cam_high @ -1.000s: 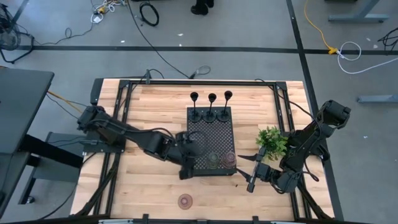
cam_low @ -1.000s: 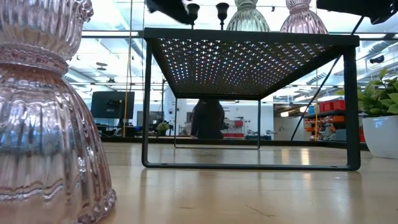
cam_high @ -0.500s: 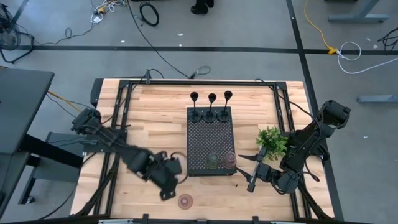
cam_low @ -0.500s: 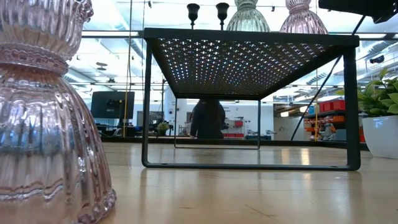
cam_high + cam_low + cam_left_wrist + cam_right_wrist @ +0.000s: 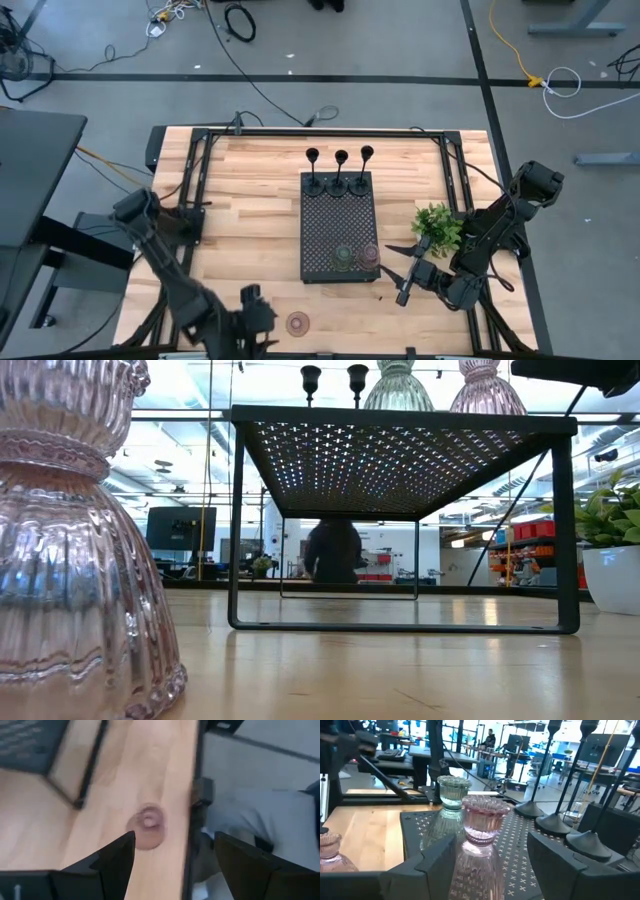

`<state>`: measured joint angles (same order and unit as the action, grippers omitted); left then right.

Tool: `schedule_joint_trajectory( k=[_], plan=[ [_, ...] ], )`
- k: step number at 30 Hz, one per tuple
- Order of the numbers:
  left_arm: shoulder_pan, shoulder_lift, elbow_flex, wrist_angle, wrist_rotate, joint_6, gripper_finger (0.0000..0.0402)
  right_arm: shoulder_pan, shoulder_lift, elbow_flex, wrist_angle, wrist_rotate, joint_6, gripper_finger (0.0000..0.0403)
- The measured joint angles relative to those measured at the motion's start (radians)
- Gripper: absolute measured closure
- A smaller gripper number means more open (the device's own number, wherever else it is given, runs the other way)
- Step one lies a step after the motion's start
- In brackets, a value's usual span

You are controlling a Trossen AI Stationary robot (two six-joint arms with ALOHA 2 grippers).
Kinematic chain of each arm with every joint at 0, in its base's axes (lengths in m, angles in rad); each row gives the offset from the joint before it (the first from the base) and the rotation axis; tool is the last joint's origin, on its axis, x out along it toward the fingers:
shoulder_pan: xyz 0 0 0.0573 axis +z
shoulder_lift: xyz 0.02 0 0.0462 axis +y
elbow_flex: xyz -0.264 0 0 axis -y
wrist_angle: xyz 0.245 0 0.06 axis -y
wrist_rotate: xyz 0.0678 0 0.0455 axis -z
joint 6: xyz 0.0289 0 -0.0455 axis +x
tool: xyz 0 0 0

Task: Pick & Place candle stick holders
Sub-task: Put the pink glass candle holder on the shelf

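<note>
Your left gripper (image 5: 172, 865), fingers apart and empty, hangs over the table's near edge, lined up on the last squat pinkish ribbed glass holder (image 5: 298, 323). The other five already stand on the black perforated metal tray (image 5: 339, 235). Nothing blocks it. Your right gripper (image 5: 392, 272), also apart, waits beside the tray's near right corner, by the small green leafy plant (image 5: 436, 225).

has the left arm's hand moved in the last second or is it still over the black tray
Yes. In the high view the left hand has swung off the black perforated metal tray toward the table's near edge, and now sits open beside the pink ribbed glass candle holder.
</note>
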<state>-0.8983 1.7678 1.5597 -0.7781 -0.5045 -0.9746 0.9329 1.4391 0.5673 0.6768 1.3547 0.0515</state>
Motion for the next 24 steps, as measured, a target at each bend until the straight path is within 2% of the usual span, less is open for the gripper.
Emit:
schedule_joint_trajectory(
  k=[5, 13, 17, 24],
  plan=[
    [-0.045, 0.094, 0.0, 0.104, -0.061, 0.026, 0.0129, 0.001, 0.0, 0.001, 0.056, 0.0, -0.011, 0.0161],
    [-0.06, 0.242, 0.0, 0.124, -0.191, 0.012, 0.0129, 0.004, 0.0, 0.0, 0.164, -0.006, -0.044, 0.0161],
    [-0.051, 0.263, 0.0, 0.118, -0.188, -0.03, 0.0131, 0.015, 0.0, 0.0, 0.174, -0.02, -0.052, 0.0161],
    [-0.055, 0.265, 0.0, 0.061, -0.249, -0.093, 0.0139, 0.018, 0.0, 0.0, 0.18, -0.026, -0.071, 0.0161]
  ],
)
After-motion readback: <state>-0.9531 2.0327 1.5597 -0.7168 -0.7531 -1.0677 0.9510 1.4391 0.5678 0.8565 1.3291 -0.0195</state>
